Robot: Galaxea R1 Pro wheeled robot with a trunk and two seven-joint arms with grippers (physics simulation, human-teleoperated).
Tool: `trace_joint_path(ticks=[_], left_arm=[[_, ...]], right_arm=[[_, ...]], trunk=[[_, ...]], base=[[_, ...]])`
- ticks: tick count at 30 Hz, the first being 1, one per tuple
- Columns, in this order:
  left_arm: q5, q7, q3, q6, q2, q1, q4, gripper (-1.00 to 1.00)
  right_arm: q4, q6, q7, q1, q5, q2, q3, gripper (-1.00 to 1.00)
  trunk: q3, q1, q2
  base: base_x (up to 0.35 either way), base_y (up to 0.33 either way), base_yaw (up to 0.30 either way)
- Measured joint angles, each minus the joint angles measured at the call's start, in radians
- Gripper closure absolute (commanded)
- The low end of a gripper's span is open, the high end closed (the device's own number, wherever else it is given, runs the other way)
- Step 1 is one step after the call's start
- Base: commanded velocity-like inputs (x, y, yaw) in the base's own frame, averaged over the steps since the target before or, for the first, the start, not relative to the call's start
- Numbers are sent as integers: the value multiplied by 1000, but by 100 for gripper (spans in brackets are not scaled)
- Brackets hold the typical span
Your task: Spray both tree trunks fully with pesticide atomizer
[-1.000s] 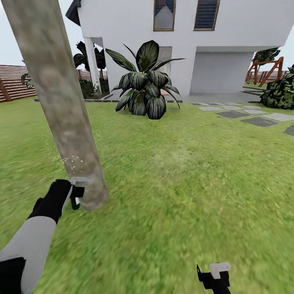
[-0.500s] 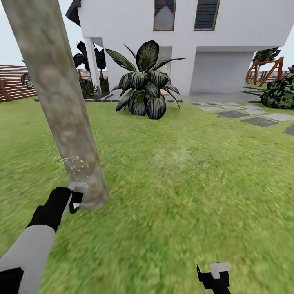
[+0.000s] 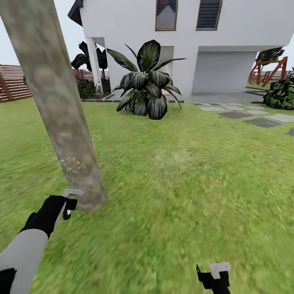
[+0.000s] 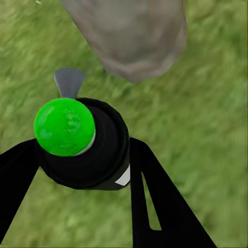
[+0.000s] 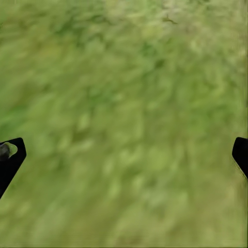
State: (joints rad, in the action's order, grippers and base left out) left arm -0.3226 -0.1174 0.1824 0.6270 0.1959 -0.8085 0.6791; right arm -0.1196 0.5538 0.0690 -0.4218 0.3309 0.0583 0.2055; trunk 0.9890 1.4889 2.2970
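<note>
White house (image 3: 228, 45), perhaps 2 storeys, behind blurred lawn (image 3: 183, 183).

Right gripper (image 5: 124, 155) over blurred green lawn (image 5: 124, 93). Two black fingertips (image 5: 9, 155) spread far apart, nothing but grass between them.

left arm (image 3: 24, 253): grey sleeve | end effector (image 3: 68, 203): black, white tip

White two-storey house (image 3: 228, 45) at rear, with two upper windows (image 3: 166, 14) and a recessed grey garage door (image 3: 222, 72). Large dark broad-leaved plant (image 3: 146, 83) in front of its wall. Grey stepping stones (image 3: 261, 121) at right, beside a dark shrub (image 3: 281, 92). Red-brown playset (image 3: 269, 70) behind.
</note>
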Motion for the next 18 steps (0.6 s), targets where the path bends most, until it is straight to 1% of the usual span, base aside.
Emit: trace_joint_path(ticks=[1,2,4,6,8,9,10,16,18], left_arm=[[-1,13,0,-3,1,0,-3,100],[-1,43,0,-7,1,1,-18,100],[3,62,0,-9,0,2,-35,100],[5,67,-1,-13,-3,2,-57,100],[5,70,-1,-96,-5,2,-72,100],[5,71,0,-127,-5,2,-75,100],[6,71,0,-138,-4,2,-84,100],[6,71,0,-157,-4,2,-168,100],[22,72,1,-161,-4,2,-199,100]], right_arm=[[0,0,0,0,0,0,0,-100],[0,0,0,0,0,0,0,-100],[0,0,0,0,0,0,0,-100],[0,0,0,0,-1,0,0,-100],[0,1,0,0,-1,0,0,-100],[0,1,0,0,-1,0,0,-100],[0,0,0,0,0,0,0,-100],[0,1,1,0,0,1,0,-100],[0,1,1,0,0,1,0,-100]], trunk=[[0,0,0],[0,0,0],[0,0,0],[0,0,0],[0,0,0],[0,0,0],[0,0,0],[0,0,0],[0,0,0]], base=[[174,-224,263],[174,-225,270],[170,-229,244],[171,-231,58],[202,-218,10],[221,-208,3],[226,-204,2],[183,-223,0],[106,-259,0]])
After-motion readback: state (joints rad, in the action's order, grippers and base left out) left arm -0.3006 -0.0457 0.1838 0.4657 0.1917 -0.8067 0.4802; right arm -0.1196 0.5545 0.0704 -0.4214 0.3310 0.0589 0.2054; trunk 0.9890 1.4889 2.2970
